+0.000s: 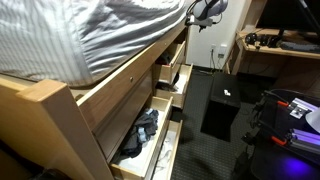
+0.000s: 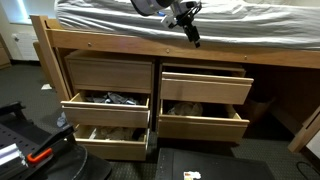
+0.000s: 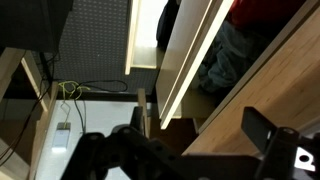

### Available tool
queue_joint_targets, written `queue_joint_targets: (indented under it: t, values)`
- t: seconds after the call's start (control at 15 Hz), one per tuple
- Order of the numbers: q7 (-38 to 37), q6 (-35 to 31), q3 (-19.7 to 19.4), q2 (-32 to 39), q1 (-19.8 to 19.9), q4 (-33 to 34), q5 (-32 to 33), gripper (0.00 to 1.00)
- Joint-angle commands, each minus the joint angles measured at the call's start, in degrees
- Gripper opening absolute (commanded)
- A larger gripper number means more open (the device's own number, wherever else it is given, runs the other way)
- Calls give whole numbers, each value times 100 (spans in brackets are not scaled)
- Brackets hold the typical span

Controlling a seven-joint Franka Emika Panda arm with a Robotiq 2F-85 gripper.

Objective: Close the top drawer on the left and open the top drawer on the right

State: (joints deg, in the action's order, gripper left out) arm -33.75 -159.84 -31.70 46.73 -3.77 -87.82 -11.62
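Note:
A wooden bed frame holds two columns of drawers. In an exterior view the left top drawer (image 2: pixel 105 72) looks flush with the frame. The right top drawer (image 2: pixel 205 86) stands well out. My gripper (image 2: pixel 190 33) hangs just in front of the bed rail above the right top drawer, touching nothing. It also shows at the top of an exterior view (image 1: pixel 205 14). In the wrist view the gripper (image 3: pixel 195 138) is open and empty, with a wooden board between its dark fingers.
The lower drawers (image 2: pixel 105 103) (image 2: pixel 200 122) are pulled out and hold clothes, also seen from the side (image 1: pixel 140 130). A black box (image 1: pixel 222 105) stands on the floor in front. A striped mattress (image 1: pixel 90 35) lies on top. A desk (image 1: pixel 280 45) stands behind.

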Motion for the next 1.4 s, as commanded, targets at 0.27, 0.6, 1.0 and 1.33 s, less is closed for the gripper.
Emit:
queue_joint_targets:
  t: [0.27,0.6,1.0,1.33]
  values:
    - [647,251,1953,531,894,772,-59,100]
    - [585,666,2113,917,859,1226,-25,100]
    - [-86,1275,1880,1170,723,1376,83,100]
    - [-232,1255,1879,1287,720,1541,38,100]
